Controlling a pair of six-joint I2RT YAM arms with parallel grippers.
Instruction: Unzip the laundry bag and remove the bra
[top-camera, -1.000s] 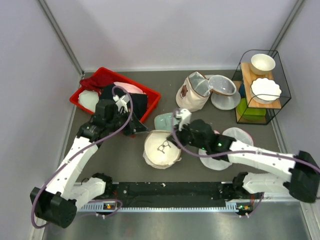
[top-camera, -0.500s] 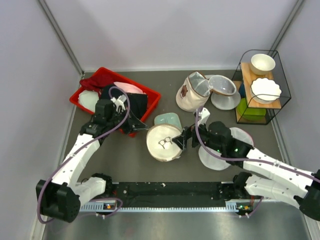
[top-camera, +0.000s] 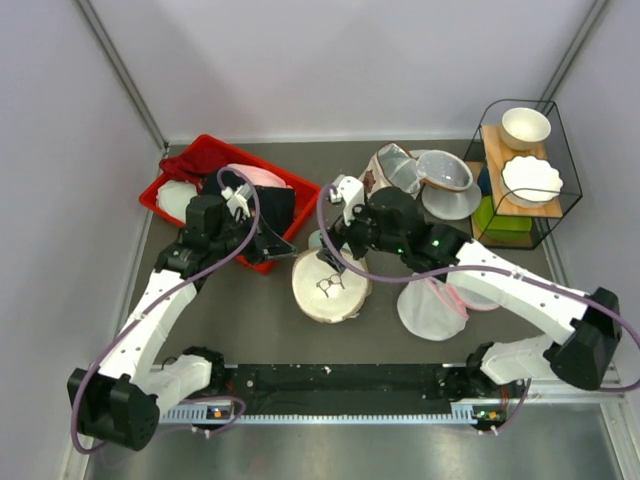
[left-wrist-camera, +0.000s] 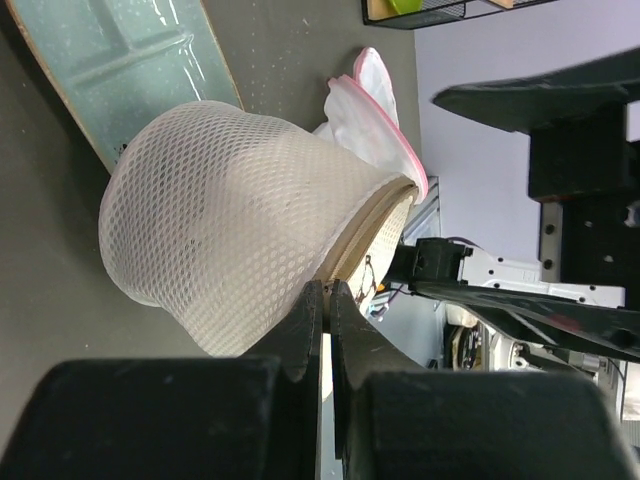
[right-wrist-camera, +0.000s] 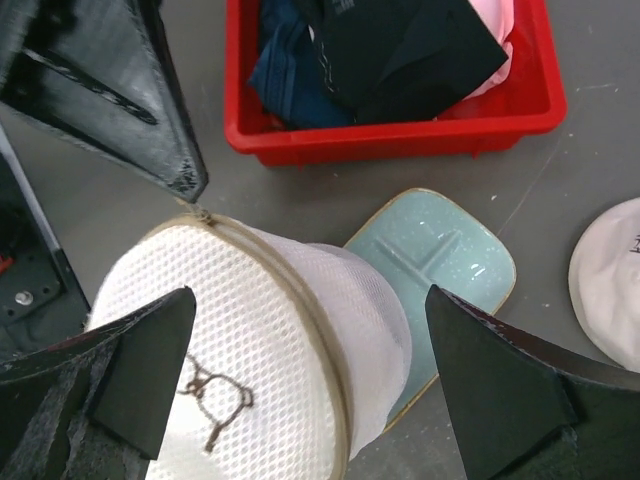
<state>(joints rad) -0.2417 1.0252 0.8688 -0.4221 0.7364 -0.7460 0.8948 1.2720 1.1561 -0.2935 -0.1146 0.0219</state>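
Observation:
The cream-white mesh laundry bag (top-camera: 330, 288) hangs from my left gripper above mid-table, its round face with the black bra icon turned up. My left gripper (top-camera: 294, 251) is shut on the small zipper pull (right-wrist-camera: 201, 213) at the bag's rim; in the left wrist view its fingers (left-wrist-camera: 312, 310) are pressed together against the bag (left-wrist-camera: 230, 220). My right gripper (right-wrist-camera: 308, 295) hangs open just above the bag (right-wrist-camera: 260, 340), one finger on each side, touching nothing. The zip looks closed. The bra is hidden.
A teal plate (top-camera: 326, 238) lies under the bag's far end. A red bin (top-camera: 225, 190) of dark and pink clothes sits at back left. A beige pouch (top-camera: 385, 185), pink-trimmed mesh bags (top-camera: 432, 305) and a wire rack (top-camera: 525, 170) with bowls stand to the right.
My right gripper has opened wide and swung from the bag's right side to above its far end. The bag has shifted slightly. The left gripper stays shut at the rim.

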